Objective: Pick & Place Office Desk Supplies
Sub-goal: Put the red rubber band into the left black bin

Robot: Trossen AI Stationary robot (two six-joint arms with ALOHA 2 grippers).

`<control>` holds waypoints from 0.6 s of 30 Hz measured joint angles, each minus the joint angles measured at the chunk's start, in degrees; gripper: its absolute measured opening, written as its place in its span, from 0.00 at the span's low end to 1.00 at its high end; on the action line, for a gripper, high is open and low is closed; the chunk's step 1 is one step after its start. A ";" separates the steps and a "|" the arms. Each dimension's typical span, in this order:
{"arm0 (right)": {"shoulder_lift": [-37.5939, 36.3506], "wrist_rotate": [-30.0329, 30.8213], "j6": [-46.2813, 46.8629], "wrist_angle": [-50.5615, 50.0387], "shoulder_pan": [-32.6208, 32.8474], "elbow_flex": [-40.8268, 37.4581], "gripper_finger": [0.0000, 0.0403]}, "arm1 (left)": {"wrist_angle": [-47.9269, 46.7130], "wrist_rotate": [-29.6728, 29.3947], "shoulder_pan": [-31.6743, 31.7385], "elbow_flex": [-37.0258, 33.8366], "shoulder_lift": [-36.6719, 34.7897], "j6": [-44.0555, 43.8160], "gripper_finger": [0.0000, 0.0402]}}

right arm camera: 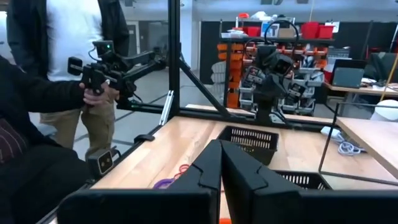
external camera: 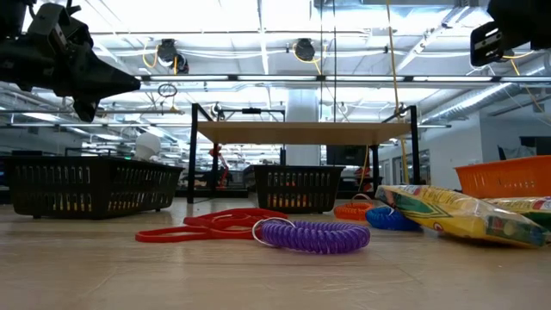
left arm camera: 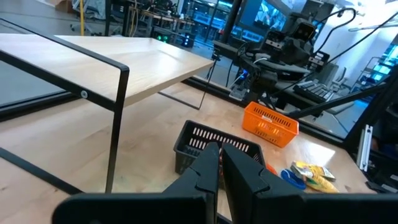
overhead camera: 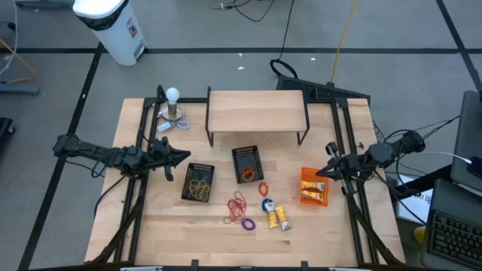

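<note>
Looking down at the table (overhead camera: 151,226), the loose supplies sit front-centre: red rubber bands (overhead camera: 238,205), a purple coil band (overhead camera: 248,223), and yellow packets (overhead camera: 276,217) whose blue-white print is too small to read. Beside them are an orange basket (overhead camera: 314,186) and two black baskets (overhead camera: 199,181), (overhead camera: 247,164). Left gripper (overhead camera: 183,156) hovers left of the baskets, fingers together, holding nothing. Right gripper (overhead camera: 319,172) hangs by the orange basket, fingers also pressed together, empty.
</note>
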 joint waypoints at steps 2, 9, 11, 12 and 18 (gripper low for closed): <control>0.00 0.24 -0.04 1.20 -0.02 -0.46 0.00 | -0.22 -0.05 0.00 0.00 0.00 -0.25 0.05; 0.03 0.14 -0.37 2.43 -0.02 -0.74 0.00 | 0.04 -0.06 0.00 0.00 0.01 -0.34 0.05; 0.04 0.14 -0.25 2.50 -0.02 -0.74 0.00 | 0.04 -0.50 0.00 0.00 0.02 -0.37 0.05; 0.01 0.14 -0.22 2.61 -0.02 -0.74 0.00 | 0.04 -0.80 0.00 0.00 0.02 -0.38 0.05; 0.02 -0.57 0.81 2.55 -0.02 -0.70 0.00 | -0.04 -0.51 0.00 0.00 0.02 -0.86 0.05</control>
